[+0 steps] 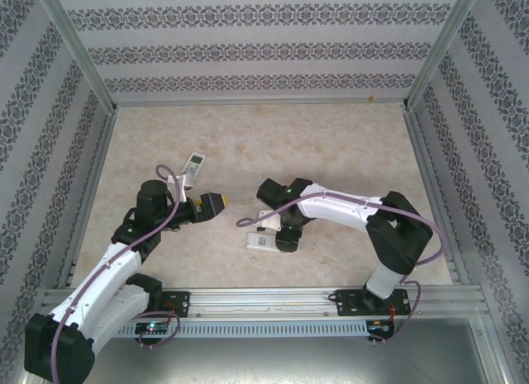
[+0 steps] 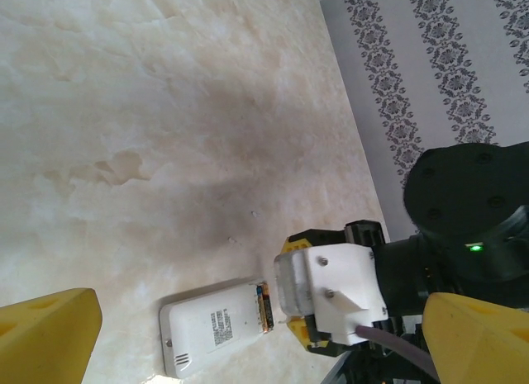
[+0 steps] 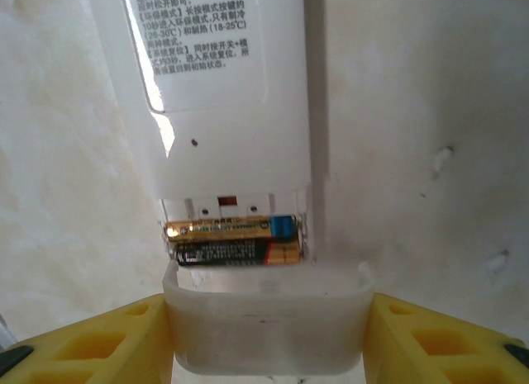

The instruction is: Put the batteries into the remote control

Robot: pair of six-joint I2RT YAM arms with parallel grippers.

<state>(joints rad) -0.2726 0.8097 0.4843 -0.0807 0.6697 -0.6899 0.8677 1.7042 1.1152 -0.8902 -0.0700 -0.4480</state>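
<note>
The remote control (image 3: 223,87) lies back-up on the table (image 1: 331,153), just ahead of the right arm, with its battery bay uncovered at the near end. Both batteries (image 3: 231,240) sit side by side inside the bay, one gold-wrapped and one dark with an orange end, and both look fully seated. The loading itself therefore appears done, and closing the bay reads as the step in hand. The right pincer (image 1: 281,235) hovers low over that end of the remote. In its wrist view the white battery cover (image 3: 266,343) spans the gap between the two yellow fingers (image 3: 83,347), so the pincer appears clamped on it. The cover's leading edge is just beside the dark battery. The left pincer (image 1: 212,204) hangs with its jaws wide apart and nothing in them, aimed toward the remote from the side. A second remote (image 1: 192,164), buttons up, lies well apart, further back on the left. The next move likely calls for keeping the cover flat and square to the bay's side walls, then sliding it forward over the batteries until it seats. The remote rests unbraced, so a push may shove it along the table, and the idle left pincer could steady the far end.
</note>
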